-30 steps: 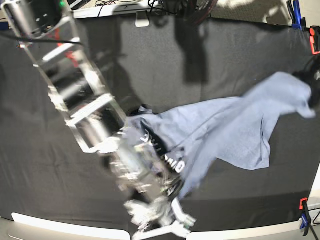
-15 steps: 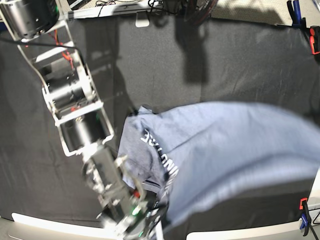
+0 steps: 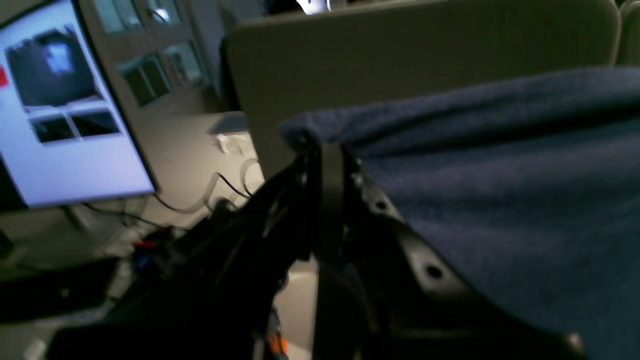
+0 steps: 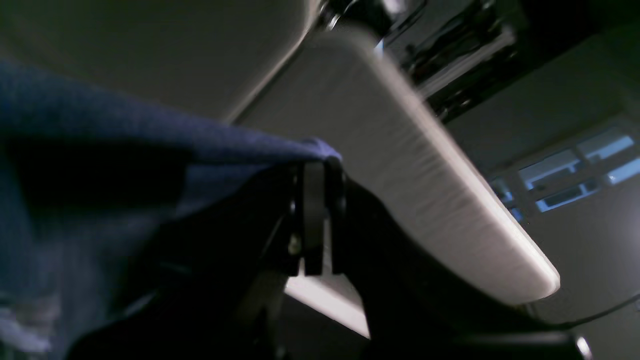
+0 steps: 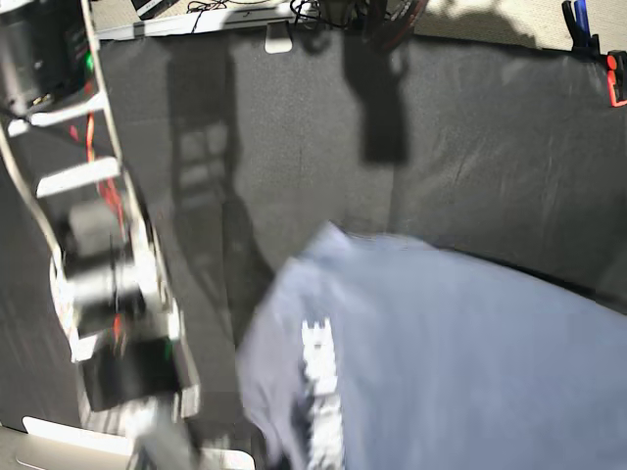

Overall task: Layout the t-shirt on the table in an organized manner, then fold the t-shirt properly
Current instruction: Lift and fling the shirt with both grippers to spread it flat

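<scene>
The light blue-grey t-shirt (image 5: 460, 362) hangs lifted above the black table (image 5: 441, 147), blurred and spread across the lower right of the base view, with white lettering showing near its left side. In the left wrist view my left gripper (image 3: 327, 150) is shut on a bunched edge of the t-shirt (image 3: 500, 200). In the right wrist view my right gripper (image 4: 317, 167) is shut on another edge of the t-shirt (image 4: 100, 125). The arm with the right wrist camera (image 5: 108, 294) stands blurred at the base view's left. Neither gripper's fingertips show in the base view.
An orange clamp (image 5: 616, 78) and a blue clamp (image 5: 580, 24) sit at the table's far right corner. Cables and a white stand (image 5: 277, 37) lie along the far edge. A lit monitor (image 3: 60, 100) and a pale flat panel (image 4: 425, 175) show beyond the table.
The t-shirt has risen off the table and spread wider toward the camera. The arm on the base view's left has swung further left and up.
</scene>
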Action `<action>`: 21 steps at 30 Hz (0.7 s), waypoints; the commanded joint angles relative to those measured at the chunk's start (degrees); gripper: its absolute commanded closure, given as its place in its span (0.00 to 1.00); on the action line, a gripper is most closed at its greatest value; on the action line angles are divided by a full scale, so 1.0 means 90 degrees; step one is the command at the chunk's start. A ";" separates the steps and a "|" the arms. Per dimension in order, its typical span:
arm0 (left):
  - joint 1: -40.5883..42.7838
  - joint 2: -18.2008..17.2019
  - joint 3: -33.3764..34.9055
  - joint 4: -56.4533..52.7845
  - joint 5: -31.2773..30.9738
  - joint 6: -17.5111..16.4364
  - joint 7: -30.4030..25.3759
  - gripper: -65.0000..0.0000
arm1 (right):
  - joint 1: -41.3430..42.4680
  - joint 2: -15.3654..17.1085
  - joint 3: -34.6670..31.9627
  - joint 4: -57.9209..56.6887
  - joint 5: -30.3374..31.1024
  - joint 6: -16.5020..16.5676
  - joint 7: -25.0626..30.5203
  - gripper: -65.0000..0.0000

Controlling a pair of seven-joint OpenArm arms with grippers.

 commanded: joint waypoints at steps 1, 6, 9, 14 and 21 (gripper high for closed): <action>-0.0131 -0.0228 -0.0066 0.0083 0.0005 0.0083 -0.0168 1.00 | 0.0437 -0.0051 0.0206 0.0107 -0.0151 -0.0141 0.0068 1.00; -0.0080 -0.0148 -0.0066 0.0078 0.0022 0.0083 0.0078 1.00 | 0.0446 -0.0192 0.0600 0.0124 0.0180 -0.0112 -0.0211 1.00; 0.0134 -0.0034 -0.0066 0.0022 0.0019 0.0083 0.0095 1.00 | 0.0107 -0.0117 0.0588 0.0153 0.0151 -0.0005 -0.0289 1.00; 0.0680 0.0260 -0.0068 0.0002 0.0007 0.0083 0.0194 1.00 | -0.0833 0.0304 0.0590 0.0792 0.0238 0.0034 -0.0532 1.00; 0.1506 0.0855 -0.0085 0.0002 -0.0248 -0.0032 0.0386 1.00 | -0.2844 0.0916 0.0590 0.2229 0.0464 0.0056 -0.0610 1.00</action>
